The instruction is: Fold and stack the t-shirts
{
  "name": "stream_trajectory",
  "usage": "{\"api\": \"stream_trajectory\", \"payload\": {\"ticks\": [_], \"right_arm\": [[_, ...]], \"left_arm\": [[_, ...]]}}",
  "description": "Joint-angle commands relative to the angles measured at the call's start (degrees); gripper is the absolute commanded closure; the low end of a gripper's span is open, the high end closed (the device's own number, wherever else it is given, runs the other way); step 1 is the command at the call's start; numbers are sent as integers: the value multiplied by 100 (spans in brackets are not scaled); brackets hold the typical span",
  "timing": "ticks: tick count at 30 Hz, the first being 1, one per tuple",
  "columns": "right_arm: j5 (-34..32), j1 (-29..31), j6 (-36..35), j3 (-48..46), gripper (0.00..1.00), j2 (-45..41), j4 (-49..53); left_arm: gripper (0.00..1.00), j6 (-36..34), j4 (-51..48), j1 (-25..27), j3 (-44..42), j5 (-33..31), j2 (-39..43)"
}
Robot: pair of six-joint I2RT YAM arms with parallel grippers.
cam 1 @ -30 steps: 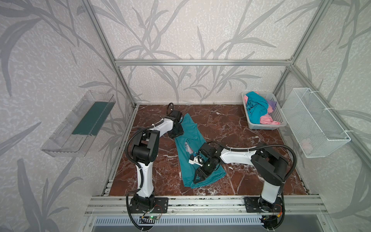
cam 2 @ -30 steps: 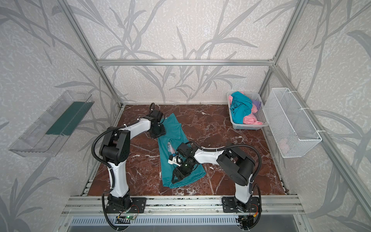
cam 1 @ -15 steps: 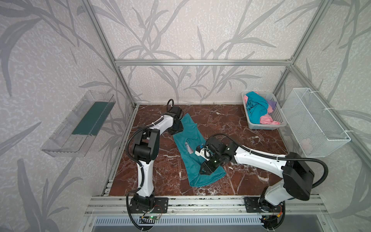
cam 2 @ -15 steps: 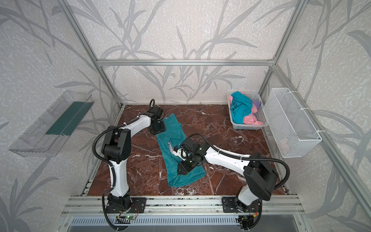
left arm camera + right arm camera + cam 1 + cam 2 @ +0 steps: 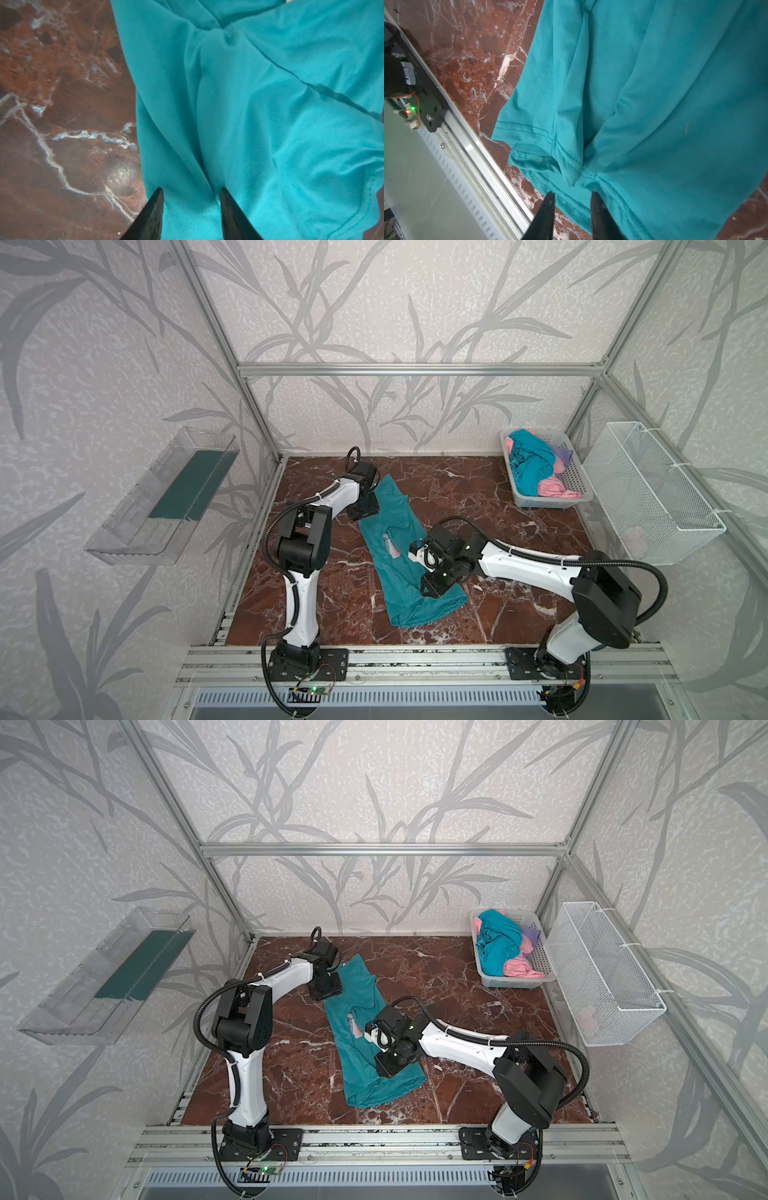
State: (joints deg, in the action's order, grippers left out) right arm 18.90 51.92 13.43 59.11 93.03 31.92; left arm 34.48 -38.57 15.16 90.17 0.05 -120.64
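A teal t-shirt (image 5: 392, 572) lies stretched out in a long, loosely gathered strip on the red-brown marble counter (image 5: 519, 605). It runs diagonally from the far left of the middle toward the near edge, and both top views show it that way. A small pale pink-and-white patch (image 5: 390, 548) shows in the opening at its middle. The left pincer (image 5: 191, 192) sits at the shirt's far end, just inside the cloth's edge. Its jaws stand a moderate way apart with teal cloth filling the gap between them. A soft ridge of fabric runs up from that gap, and nothing looks clamped. The right pincer (image 5: 573, 194) hovers a little above the near end, near the stitched hem (image 5: 529, 128), where one corner is turned over and shows its inner seam. Its jaws stand only a narrow way apart, with the hem lying below the gap rather than pinched tight. The right arm reaches across the middle, and its wrist covers part of the shirt's lower half in both top views. More t-shirts sit crumpled in the grey perforated basket (image 5: 548, 502) at the far right corner of the counter. There, a turquoise one (image 5: 530, 464) lies on top, with a pink one (image 5: 555, 489) toward the front and a lilac one (image 5: 563, 455) behind. A white wire basket (image 5: 656, 497) hangs on the right wall, and a clear shelf (image 5: 162, 497) hangs on the left wall.
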Motion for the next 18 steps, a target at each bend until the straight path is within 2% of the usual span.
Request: {"api": "stream_trajectory", "payload": {"ticks": [1,3,7,8,11,12,14,18], "right_arm": [[-163,109,-51,257,62,309,-80],[-185,177,-68,391,54,443,-139],[-168,265,-69,528,52,954,-307],[-138,287,-69,569,55,1048,-320],[98,406,-92,699,85,1148,-296],[245,462,-126,719,92,1117,-305],[763,542,-154,703,98,990,-441],[2077,556,164,456,99,668,-1082]], "left_arm": [[54,-40,-143,17,77,-96,-179],[54,-37,-118,14,89,-83,-196],[54,-50,-124,14,144,-81,-236],[54,-60,-138,14,171,-95,-253],[54,-96,-169,14,259,-112,-323],[54,-105,-179,14,288,-124,-352],[54,-115,-174,6,345,-157,-430],[54,-132,-208,-1,523,-183,-651]]}}
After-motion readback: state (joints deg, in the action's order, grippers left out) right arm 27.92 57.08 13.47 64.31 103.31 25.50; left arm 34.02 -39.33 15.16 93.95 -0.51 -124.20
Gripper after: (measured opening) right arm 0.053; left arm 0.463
